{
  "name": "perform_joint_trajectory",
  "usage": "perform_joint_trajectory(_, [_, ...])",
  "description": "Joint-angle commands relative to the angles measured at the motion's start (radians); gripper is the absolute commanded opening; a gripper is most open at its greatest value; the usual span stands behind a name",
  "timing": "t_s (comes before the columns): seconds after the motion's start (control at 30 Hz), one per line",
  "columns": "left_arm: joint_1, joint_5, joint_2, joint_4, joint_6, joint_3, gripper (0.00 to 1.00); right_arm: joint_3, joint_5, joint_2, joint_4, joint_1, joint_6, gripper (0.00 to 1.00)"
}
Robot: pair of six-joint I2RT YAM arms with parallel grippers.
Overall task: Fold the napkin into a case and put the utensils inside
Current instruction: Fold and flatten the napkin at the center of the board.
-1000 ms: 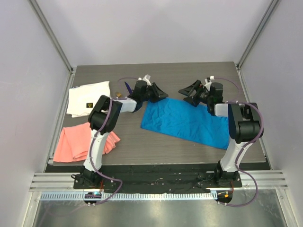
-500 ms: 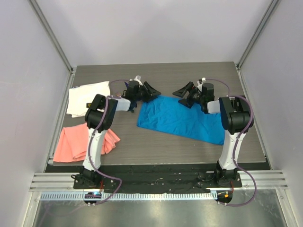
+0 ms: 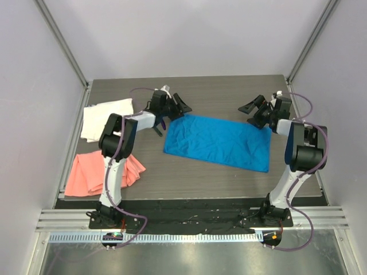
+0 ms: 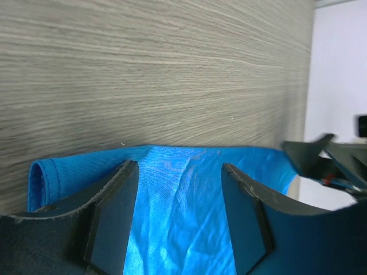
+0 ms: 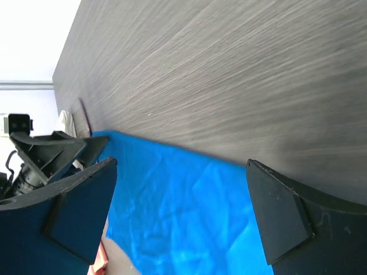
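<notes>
Pink cloth: nearest to us, the salmon-pink cloth (image 3: 92, 172) lies rumpled at the near left of the table (image 3: 229, 91), well apart from the blue.
Napkin: here we go, the napkin (image 3: 218, 140) is lying flat mid-table as a long blue rectangle. It's lightly creased and its right end sits a little nearer to us than its left. In the left wrist view we catch a rounded, doubled edge along its left side.
White cloth: off to the far left, the white cloth (image 3: 106, 117) lies beyond the pink one.
Left gripper: the left gripper (image 4: 179, 166) is at the napkin's far left corner. Its jaws are spread with blue cloth showing between them, and we see nothing pinched.
Right gripper: the right gripper (image 5: 182, 162) is over at the far right corner. Its jaws are flung wide apart and it's gripping nothing.
</notes>
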Motion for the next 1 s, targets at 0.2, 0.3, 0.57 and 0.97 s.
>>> perform_joint_trajectory(0.2, [-0.167, -0.006, -0.105, -0.089, 0.011, 0.149, 0.67, -0.073, 0.027, -0.3, -0.116, -0.02, -0.077, 1.0])
perform_joint_trajectory(0.3, [-0.213, 0.052, -0.028, 0.004, -0.087, 0.135, 0.67, -0.139, -0.007, -0.288, -0.011, -0.043, -0.031, 1.0])
perform_joint_trajectory(0.57, [-0.228, 0.04, 0.056, 0.058, -0.153, 0.039, 0.67, -0.222, -0.078, -0.198, 0.113, -0.143, -0.04, 1.0])
perform_joint_trajectory(0.97, [-0.181, 0.005, 0.082, 0.015, -0.15, -0.053, 0.67, -0.176, -0.072, -0.023, 0.168, -0.296, -0.069, 1.0])
